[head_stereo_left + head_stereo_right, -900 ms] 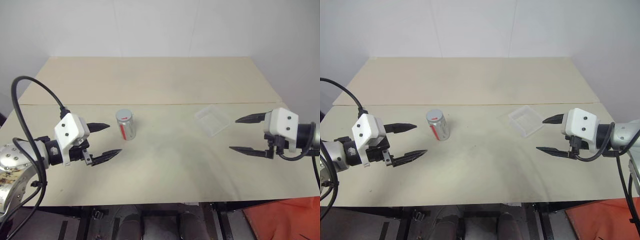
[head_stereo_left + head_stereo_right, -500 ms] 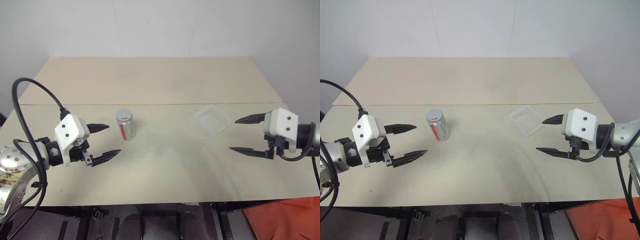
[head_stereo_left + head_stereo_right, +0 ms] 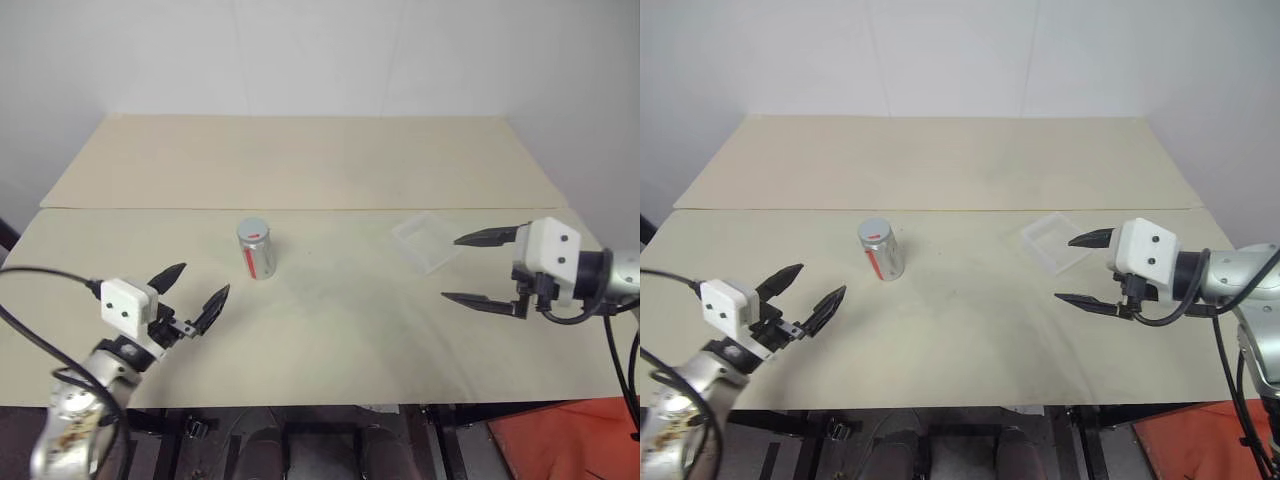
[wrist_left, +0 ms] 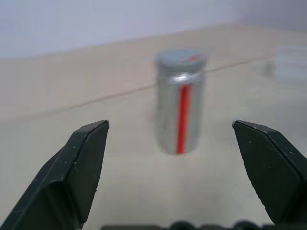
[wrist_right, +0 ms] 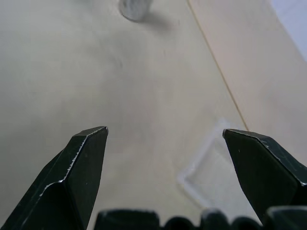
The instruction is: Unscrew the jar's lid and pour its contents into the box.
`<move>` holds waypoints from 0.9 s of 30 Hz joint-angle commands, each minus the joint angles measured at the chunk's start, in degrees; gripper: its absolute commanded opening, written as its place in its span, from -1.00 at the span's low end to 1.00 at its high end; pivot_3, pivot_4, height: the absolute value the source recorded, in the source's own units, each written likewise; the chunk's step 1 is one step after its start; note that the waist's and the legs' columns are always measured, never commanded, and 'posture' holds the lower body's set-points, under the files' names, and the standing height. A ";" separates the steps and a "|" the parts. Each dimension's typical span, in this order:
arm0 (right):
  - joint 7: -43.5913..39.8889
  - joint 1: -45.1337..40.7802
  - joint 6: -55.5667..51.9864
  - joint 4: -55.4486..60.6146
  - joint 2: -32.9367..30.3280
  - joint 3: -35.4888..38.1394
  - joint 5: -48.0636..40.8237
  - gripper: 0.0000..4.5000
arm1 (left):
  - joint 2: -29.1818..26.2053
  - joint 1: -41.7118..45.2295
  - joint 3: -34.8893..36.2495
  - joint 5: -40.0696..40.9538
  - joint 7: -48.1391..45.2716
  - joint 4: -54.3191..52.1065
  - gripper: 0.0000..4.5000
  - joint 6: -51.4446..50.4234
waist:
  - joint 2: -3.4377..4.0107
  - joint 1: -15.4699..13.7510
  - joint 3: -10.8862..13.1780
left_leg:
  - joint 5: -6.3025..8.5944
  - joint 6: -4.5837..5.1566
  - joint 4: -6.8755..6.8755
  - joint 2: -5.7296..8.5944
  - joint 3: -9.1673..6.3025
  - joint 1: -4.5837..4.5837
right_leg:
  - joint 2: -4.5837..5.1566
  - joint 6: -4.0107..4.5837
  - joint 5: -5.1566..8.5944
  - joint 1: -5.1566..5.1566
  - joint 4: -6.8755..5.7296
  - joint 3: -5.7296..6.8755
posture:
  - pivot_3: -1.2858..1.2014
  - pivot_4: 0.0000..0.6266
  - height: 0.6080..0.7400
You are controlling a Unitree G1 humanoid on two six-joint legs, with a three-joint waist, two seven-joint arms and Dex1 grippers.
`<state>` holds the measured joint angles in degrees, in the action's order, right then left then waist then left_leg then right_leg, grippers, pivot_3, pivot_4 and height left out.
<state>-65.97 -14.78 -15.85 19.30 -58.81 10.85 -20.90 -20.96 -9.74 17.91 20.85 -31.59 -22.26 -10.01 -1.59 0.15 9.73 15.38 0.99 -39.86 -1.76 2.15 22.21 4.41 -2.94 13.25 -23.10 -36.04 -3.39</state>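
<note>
Left wrist view frames the jar [image 4: 180, 103] upright between spread fingers — lid [image 4: 181, 56] on. Both the left gripper [image 3: 195, 293] and right gripper [image 3: 480, 270] gape empty — best to centre, then clamp low.

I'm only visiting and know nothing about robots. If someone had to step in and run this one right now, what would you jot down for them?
Left gripper: open, holding nothing, near the table's front left, short of the jar.
Right gripper: open, holding nothing, just beside the box.
Jar: upright on the table, left of centre, with its lid on.
Box: clear tray on the table, right of centre; nothing visible in it.
Done: nothing yet; jar untouched.
Left: grip the jar, unscrew the lid, tip the contents into the box.
</note>
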 commanded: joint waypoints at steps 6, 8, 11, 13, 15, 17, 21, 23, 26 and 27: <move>0.76 -2.63 0.35 -0.04 -0.19 -0.37 -0.10 0.98 | 7.25 9.96 -5.23 -3.95 3.22 14.18 1.00 12.28 | -0.06 -0.13 -0.03 | -0.02 0.01 -0.07 0.00 0.02 0.08 | -0.01 -0.07 -0.08 -0.04 0.05 -0.02 | 0.03 -0.52 1.00; 1.44 -2.42 -0.45 0.67 -0.11 0.23 -0.51 0.98 | 7.89 11.77 -6.11 -3.97 3.20 16.70 1.00 13.23 | -0.06 -0.09 -0.03 | -0.02 0.02 -0.06 -0.01 0.01 0.10 | -0.02 -0.08 -0.08 -0.06 0.03 -0.02 | 0.03 -0.52 1.00; 1.83 -1.10 -0.81 1.86 -0.59 1.36 -0.68 0.98 | 7.45 13.88 -7.73 -5.35 3.03 19.96 1.00 13.87 | -0.06 0.09 -0.03 | -0.02 0.02 -0.04 -0.01 0.02 0.10 | -0.03 -0.09 -0.09 -0.08 0.03 -0.04 | 0.03 -0.52 1.00; 2.12 0.23 -1.23 2.76 -0.91 2.49 -0.80 0.98 | 6.97 15.45 -8.80 -6.59 2.88 22.48 1.00 14.61 | -0.07 0.04 -0.03 | -0.02 0.02 -0.04 -0.01 0.01 0.10 | -0.03 -0.10 -0.09 -0.08 0.04 -0.04 | 0.03 -0.52 1.00; 2.55 1.44 -1.69 3.67 -1.10 3.46 -0.90 0.98 | 7.38 17.07 -9.01 -6.26 2.90 24.45 1.00 15.11 | -0.07 0.03 -0.03 | -0.02 0.02 -0.04 0.01 0.01 0.10 | -0.02 -0.11 -0.10 -0.07 0.04 -0.04 | 0.03 -0.52 1.00; 2.92 2.51 -2.11 4.59 -1.20 4.24 -1.06 0.98 | 7.63 18.62 -9.35 -6.78 3.52 26.16 1.00 15.47 | -0.07 0.01 -0.03 | -0.02 0.02 -0.05 0.00 0.01 0.11 | -0.02 -0.12 -0.10 -0.07 0.05 -0.05 | 0.03 -0.52 1.00; 3.85 4.20 -2.73 5.54 -1.28 5.60 -0.82 0.98 | 7.47 20.81 -11.16 -7.74 2.52 28.82 1.00 15.56 | -0.07 -0.04 -0.03 | -0.02 0.02 -0.04 0.00 0.01 0.11 | -0.03 -0.14 -0.11 -0.06 0.05 -0.04 | 0.03 -0.52 1.00; 4.21 4.32 -2.75 5.49 -1.31 5.85 -0.70 0.98 | 7.73 22.05 -11.82 -8.45 2.94 30.14 1.00 15.99 | -0.07 -0.03 -0.03 | -0.02 0.02 -0.05 0.01 0.02 0.11 | -0.02 -0.15 -0.11 -0.07 0.05 -0.05 | 0.03 -0.52 1.00; 4.40 4.26 -2.58 5.50 -1.39 5.84 -0.65 0.98 | 8.33 23.88 -11.97 -9.79 5.29 32.16 1.00 16.89 | -0.07 0.04 -0.03 | -0.02 0.02 -0.04 0.00 0.02 0.11 | -0.03 -0.16 -0.12 -0.07 0.06 -0.05 | 0.03 -0.52 1.00; 4.47 4.22 -2.64 5.49 -1.42 5.80 -0.67 0.98 | 8.57 24.40 -11.81 -10.02 6.04 32.72 1.00 17.22 | -0.07 0.03 -0.03 | -0.02 0.02 -0.04 0.00 0.01 0.11 | -0.03 -0.16 -0.12 -0.07 0.05 -0.05 | 0.03 -0.52 1.00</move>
<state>-62.16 -10.22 -18.58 23.22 -59.24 14.24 -21.42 -12.63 13.39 5.82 11.31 -26.97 10.56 5.19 -1.66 0.19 9.70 15.37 1.01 -39.90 -1.76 2.16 22.32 4.37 -3.11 13.13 -23.17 -35.99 -3.45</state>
